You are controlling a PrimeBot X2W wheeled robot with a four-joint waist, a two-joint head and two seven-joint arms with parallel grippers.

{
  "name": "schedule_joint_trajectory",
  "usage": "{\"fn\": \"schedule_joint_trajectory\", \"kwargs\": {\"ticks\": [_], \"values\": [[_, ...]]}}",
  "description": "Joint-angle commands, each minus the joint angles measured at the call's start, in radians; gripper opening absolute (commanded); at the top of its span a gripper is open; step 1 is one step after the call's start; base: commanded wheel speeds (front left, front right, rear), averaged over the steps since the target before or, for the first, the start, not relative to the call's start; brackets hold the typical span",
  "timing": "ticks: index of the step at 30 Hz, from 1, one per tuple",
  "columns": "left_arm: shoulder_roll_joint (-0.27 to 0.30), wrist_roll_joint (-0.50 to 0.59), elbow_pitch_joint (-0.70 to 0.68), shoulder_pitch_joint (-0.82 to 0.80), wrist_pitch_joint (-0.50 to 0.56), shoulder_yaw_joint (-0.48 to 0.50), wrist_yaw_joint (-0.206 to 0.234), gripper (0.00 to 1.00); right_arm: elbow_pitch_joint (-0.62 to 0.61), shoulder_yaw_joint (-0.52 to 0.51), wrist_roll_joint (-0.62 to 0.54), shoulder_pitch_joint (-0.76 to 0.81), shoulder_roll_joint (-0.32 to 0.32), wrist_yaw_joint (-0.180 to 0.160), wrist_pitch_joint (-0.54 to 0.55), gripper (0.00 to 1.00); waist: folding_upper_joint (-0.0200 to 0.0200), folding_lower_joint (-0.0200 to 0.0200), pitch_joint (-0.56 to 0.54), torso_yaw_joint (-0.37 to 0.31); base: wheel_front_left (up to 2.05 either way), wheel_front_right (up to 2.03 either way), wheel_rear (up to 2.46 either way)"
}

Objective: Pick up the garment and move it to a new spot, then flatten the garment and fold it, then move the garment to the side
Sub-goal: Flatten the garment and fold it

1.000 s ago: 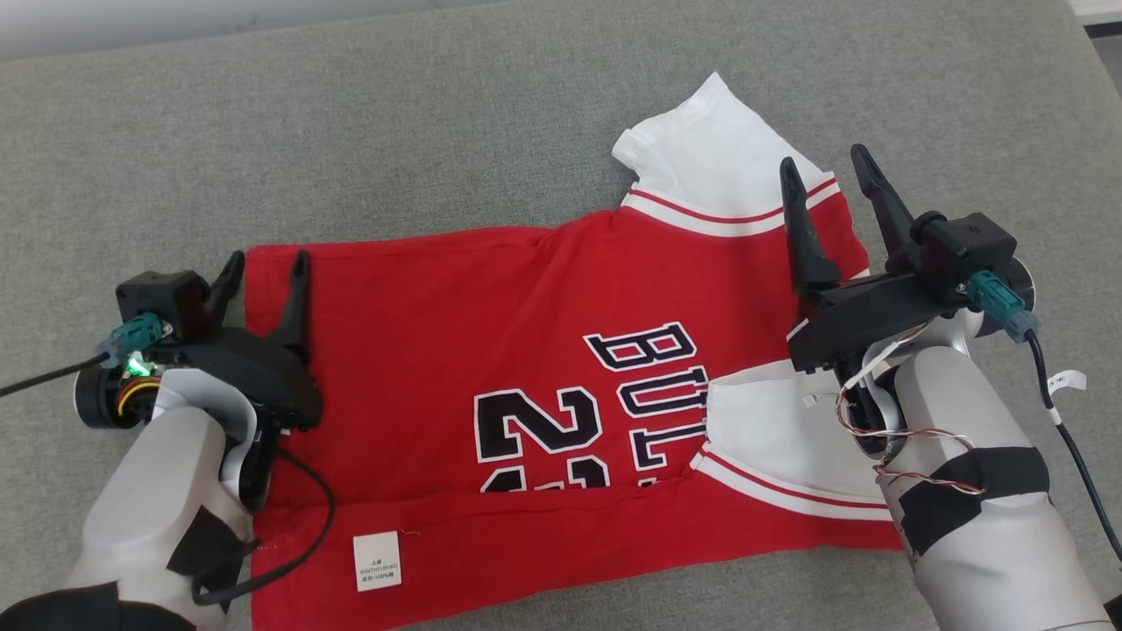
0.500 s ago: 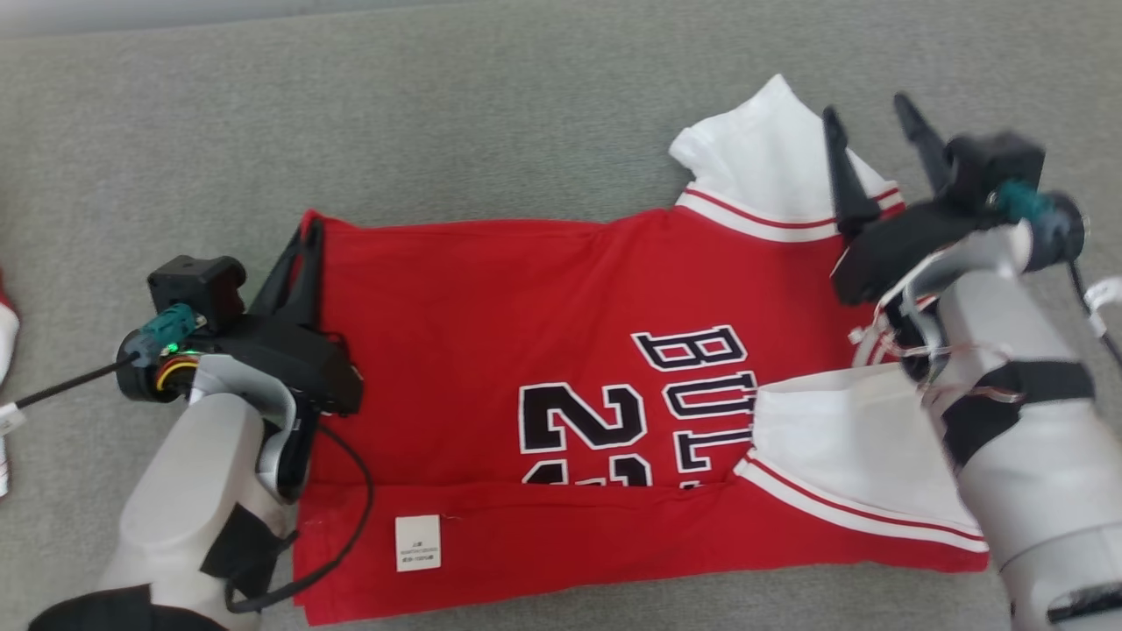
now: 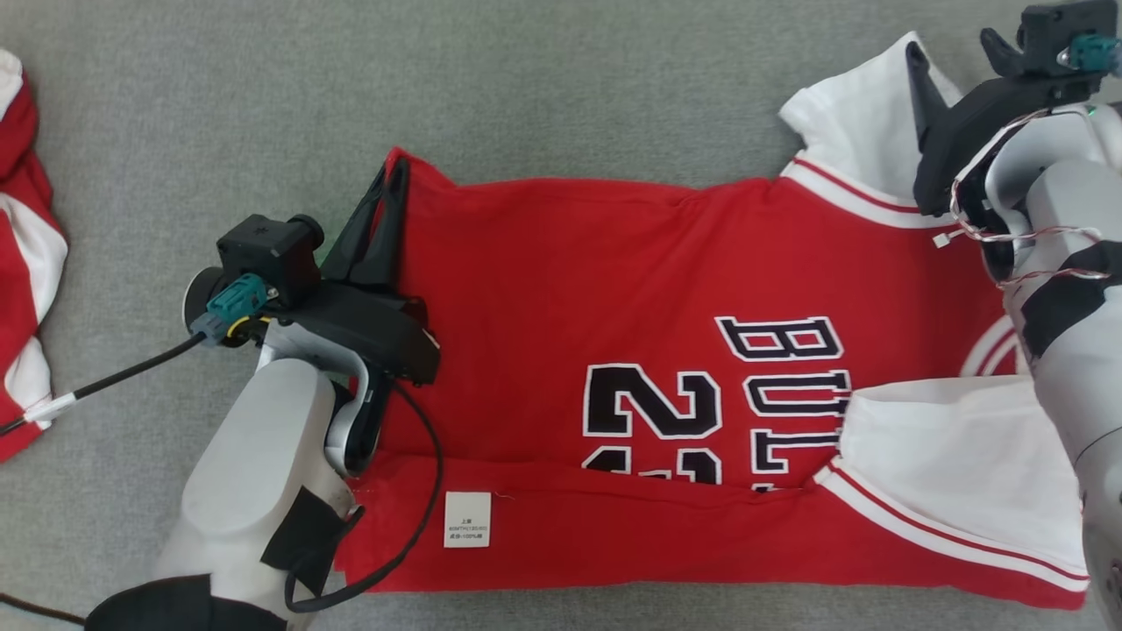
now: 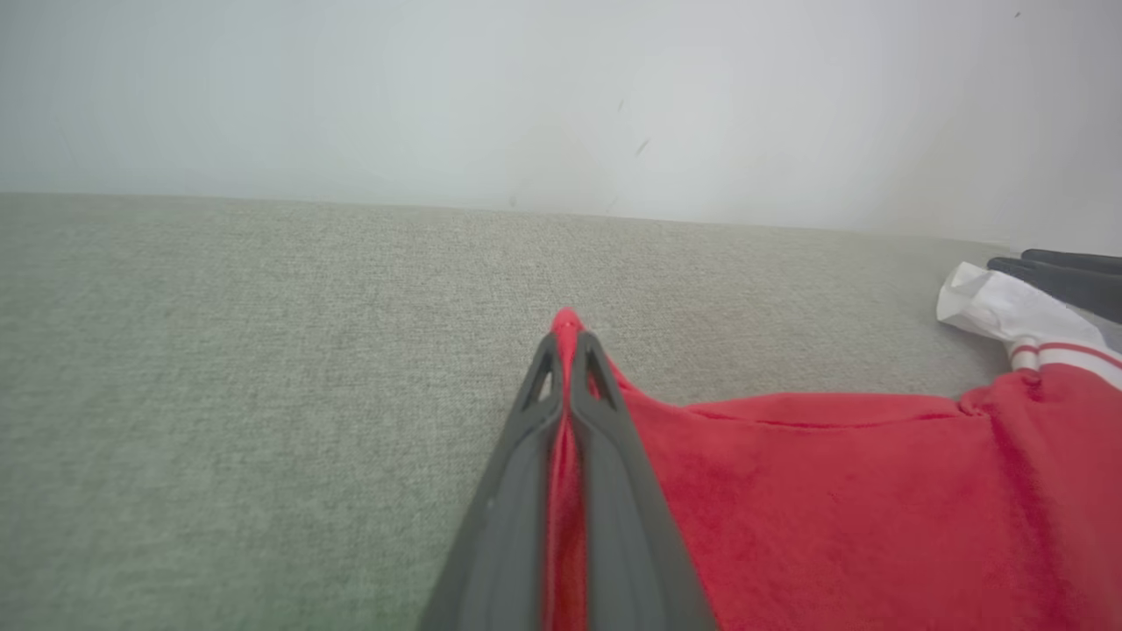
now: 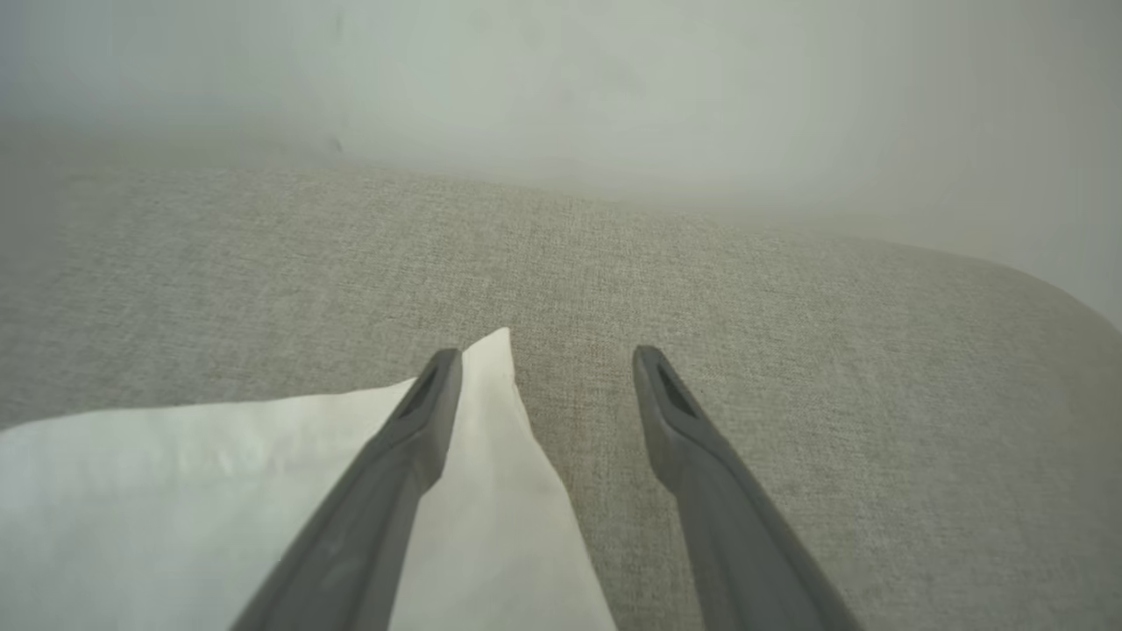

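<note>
Garment (image 3: 614, 263): a red knit jersey with a soft matte nap. It has white sleeves trimmed in red-and-white striping and black block characters outlined in white, reading "BUL" and "2". It lies mostly flat on the table (image 3: 561, 96) and spans the head view from centre to 3 o'clock. The sleeve (image 3: 863, 114) at 1 o'clock lies spread out flat. The second sleeve (image 3: 955, 464), at 4 o'clock, is folded in over the chest. A red band is turned up along the 6 o'clock edge and carries a small white rectangular label (image 3: 466, 519). Left jaws: together, clamped on the jersey's 10 o'clock hem corner. The left fingers (image 4: 614, 473) are long, dark and tapered, and a peak of red cloth is pinched between their tips. Right jaws: apart, at 1 o'clock. One of the right fingers (image 5: 412, 438) is over the white sleeve's pointed corner and the other is over bare covering; I cannot tell whether they touch. The table covering is a grey, coarse woven fabric, with a rounded edge in the right wrist view. A second red-and-white garment (image 3: 26, 263) sits crumpled at 9 o'clock. A pale, plain wall (image 4: 561, 88) stands beyond the table.
</note>
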Motion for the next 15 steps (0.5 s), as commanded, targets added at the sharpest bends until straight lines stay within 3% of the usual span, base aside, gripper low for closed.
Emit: {"fn": "schedule_joint_trajectory", "kwargs": {"ticks": [1,3,5,6,7,15], "values": [[-0.005,0.01,-0.01,-0.012,-0.003,0.0,0.001,0.0,0.013,0.005,-0.01,-0.02,-0.003,-0.003,0.006,1.0,-0.0002,-0.0001,0.03,0.029,0.0,0.0,0.0],[-0.009,0.013,-0.019,-0.011,-0.003,-0.001,0.001,0.0,0.035,0.006,-0.002,-0.033,0.002,-0.003,0.025,1.0,-0.0002,-0.0001,0.037,0.033,0.0,0.0,0.0],[-0.011,0.014,-0.027,-0.013,-0.003,-0.002,0.001,0.0,0.052,0.013,0.002,-0.044,0.003,-0.003,0.047,0.8,-0.0002,-0.0001,0.043,0.035,0.0,0.0,0.0],[-0.011,0.014,-0.029,-0.014,-0.003,-0.002,0.001,0.0,0.056,0.017,0.002,-0.05,0.003,-0.003,0.05,0.2,-0.0002,-0.0001,0.045,0.036,0.0,0.0,0.0],[-0.011,0.014,-0.032,-0.015,-0.003,-0.002,0.001,0.0,0.06,0.02,0.003,-0.055,0.003,-0.003,0.049,0.0,-0.0002,-0.0001,0.047,0.036,0.0,0.0,0.0],[0.005,0.01,-0.018,-0.002,-0.003,0.016,0.001,0.0,0.063,0.025,0.004,-0.083,-0.005,-0.003,-0.048,0.0,-0.0002,-0.0001,0.018,0.016,0.0,0.0,0.0]]}}
